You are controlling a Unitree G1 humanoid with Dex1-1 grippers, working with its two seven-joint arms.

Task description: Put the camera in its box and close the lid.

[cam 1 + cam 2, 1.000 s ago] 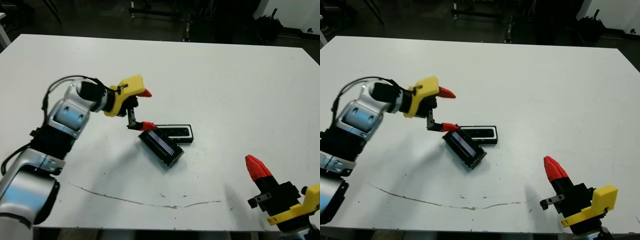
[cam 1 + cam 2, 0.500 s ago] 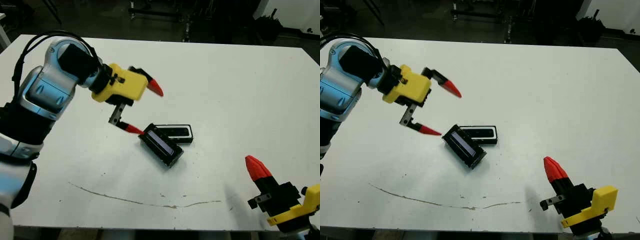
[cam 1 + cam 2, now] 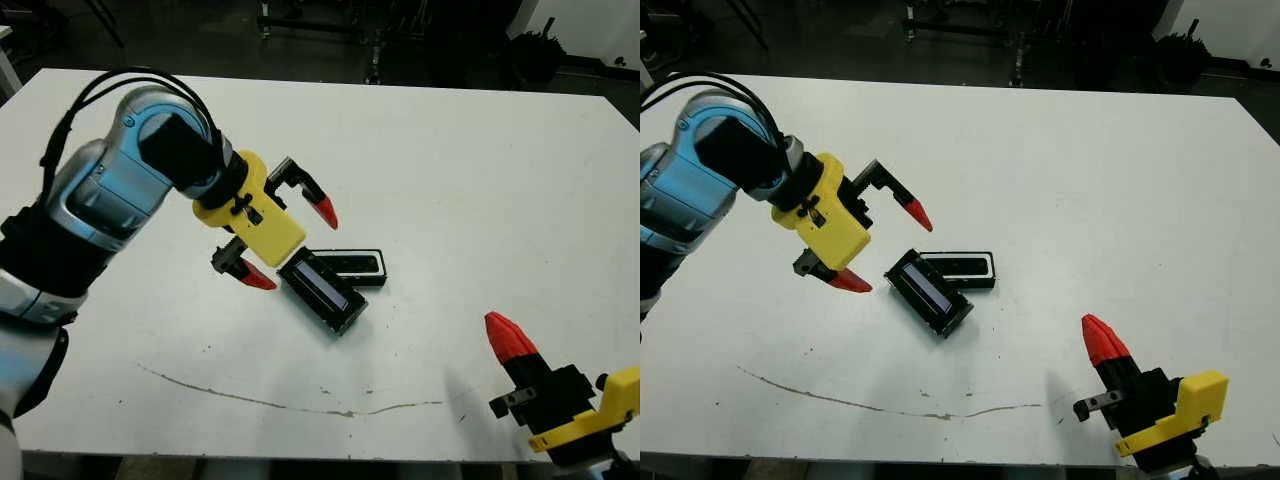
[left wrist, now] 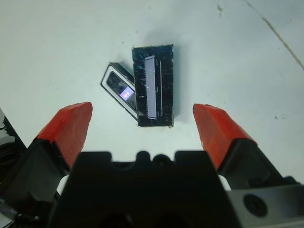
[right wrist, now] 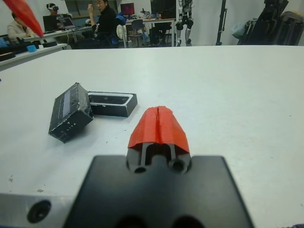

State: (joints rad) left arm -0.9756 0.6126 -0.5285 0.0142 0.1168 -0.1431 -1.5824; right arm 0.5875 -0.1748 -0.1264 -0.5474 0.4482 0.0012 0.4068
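The left gripper [image 3: 292, 246] hangs with its two red-tipped fingers spread wide, above and beside the far-left end of the flat black lid with the crinkly, shiny top and pale strip [image 3: 322, 291]. That lid lies askew on the white table [image 3: 480, 170], one end resting against or over an end of the small black-walled box with the white lining [image 5: 114, 111], not square on it. The small glossy black slab of a camera [image 5: 108, 99] appears to sit already inside the box, so closing looks like the step left. The main risk is in how the open fingers meet the lid. If they come down off-centre or across a corner, the slick panel could pivot or skid instead of being pinched. A sideways nudge could also push the light box along the table, or tip it so the camera slides out. If the lid is set down while turned against the box's long axis, it would likely perch on a rim and not seat. The right gripper [image 5: 158, 126], with its fingers pressed together, holds nothing and rests well apart at the table's near right, so nothing braces the box
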